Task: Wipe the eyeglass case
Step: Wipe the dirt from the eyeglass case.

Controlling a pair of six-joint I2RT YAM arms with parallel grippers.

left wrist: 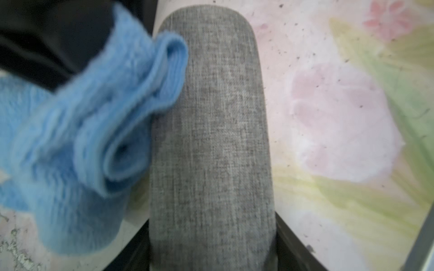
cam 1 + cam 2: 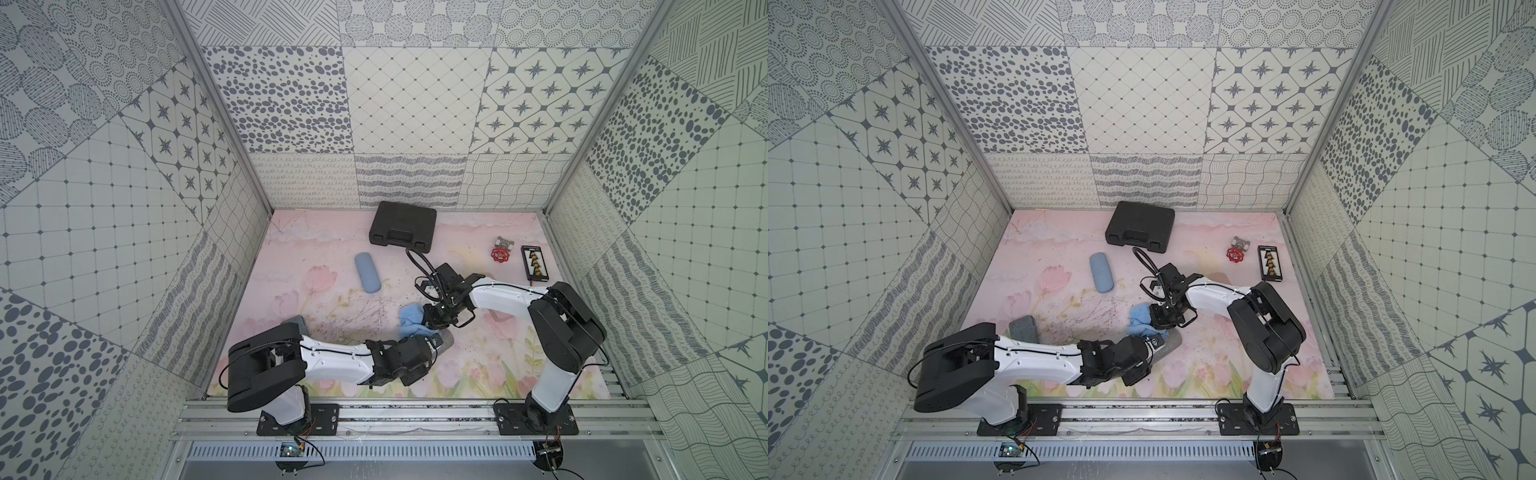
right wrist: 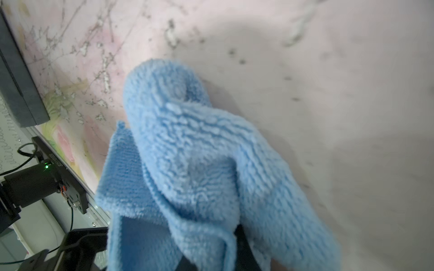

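Grippers: right gripper (image 2: 430, 322) pinches fluffy blue cloth (image 3: 199, 152); left gripper (image 2: 434, 344), half-spread, clasps grey fabric eyeglass case (image 1: 211, 117). Cloth touches its far side.

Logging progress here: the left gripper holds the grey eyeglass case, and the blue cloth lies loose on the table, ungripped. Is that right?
Not quite. The blue cloth is not loose: the right gripper is shut on it, as the right wrist view shows. The left gripper does hold the grey eyeglass case.
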